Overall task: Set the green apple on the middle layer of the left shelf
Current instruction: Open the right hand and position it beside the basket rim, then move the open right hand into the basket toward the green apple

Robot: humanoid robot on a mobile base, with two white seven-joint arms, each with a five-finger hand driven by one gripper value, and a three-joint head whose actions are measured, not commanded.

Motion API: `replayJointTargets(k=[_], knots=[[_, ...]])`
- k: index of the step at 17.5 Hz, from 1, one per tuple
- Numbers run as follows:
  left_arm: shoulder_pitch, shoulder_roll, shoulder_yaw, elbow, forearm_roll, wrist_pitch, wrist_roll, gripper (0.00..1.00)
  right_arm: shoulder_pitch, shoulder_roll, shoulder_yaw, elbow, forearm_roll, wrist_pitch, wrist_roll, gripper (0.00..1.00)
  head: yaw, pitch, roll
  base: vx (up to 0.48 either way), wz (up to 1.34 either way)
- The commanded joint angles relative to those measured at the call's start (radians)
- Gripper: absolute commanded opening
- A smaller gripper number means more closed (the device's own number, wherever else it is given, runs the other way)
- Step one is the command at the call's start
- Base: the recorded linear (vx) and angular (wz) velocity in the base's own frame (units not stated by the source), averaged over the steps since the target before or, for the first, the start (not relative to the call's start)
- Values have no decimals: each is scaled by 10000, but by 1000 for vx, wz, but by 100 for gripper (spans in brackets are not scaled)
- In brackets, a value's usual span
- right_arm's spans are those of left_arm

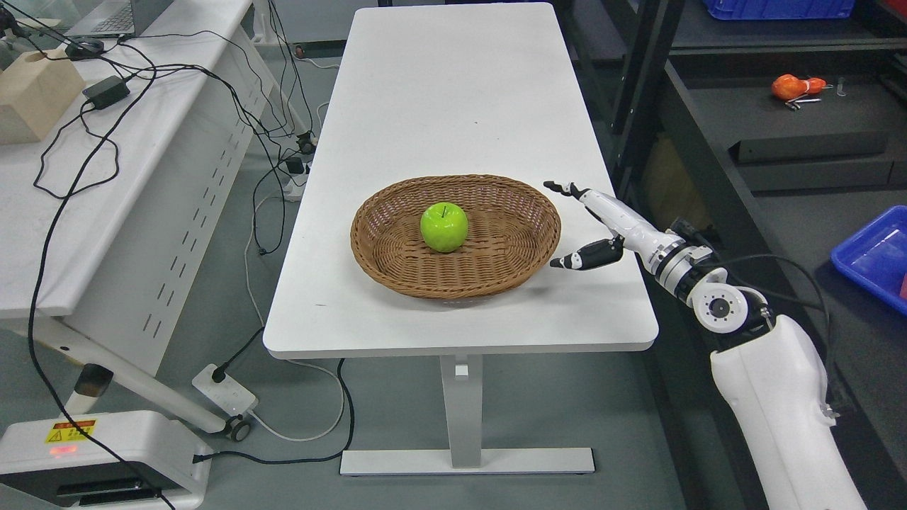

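Observation:
A green apple point(444, 227) lies in the middle of a brown wicker basket point(522, 244) on the white table point(453, 99). My right hand point(563, 225) hovers just past the basket's right rim, above the table's right edge. Its fingers are spread, thumb low and the others high, holding nothing. The hand is well apart from the apple. My left arm does not show.
A dark metal shelf point(708, 149) stands to the right, with an orange object point(793, 86) on one level and blue bins point(875, 258) nearby. A white bench point(106, 177) with cables and a wooden box stands at the left. Power strips lie on the floor.

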Motion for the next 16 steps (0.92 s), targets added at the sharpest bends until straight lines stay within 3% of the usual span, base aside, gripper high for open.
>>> replayJointTargets(k=[1, 8, 12, 16], knots=[[0, 174, 0, -1, 15, 7, 7, 100, -355, -218, -53, -50, -52, 292, 50, 98, 0, 0, 0, 10, 10], [0, 174, 0, -1, 0, 7, 8, 100, -773, -19, 253, 1072, -82, 586, 249, 98, 0, 0, 0, 17, 26], [0, 174, 0, -1, 0, 7, 7, 100, -574, -999, 83, 552, -1489, 540, 1244, 98, 0, 0, 0, 45, 132], [0, 174, 0, 14, 0, 22, -8, 100, -253, -1001, 253, -273, -1770, 463, 1660, 99, 0, 0, 0, 55, 208]])
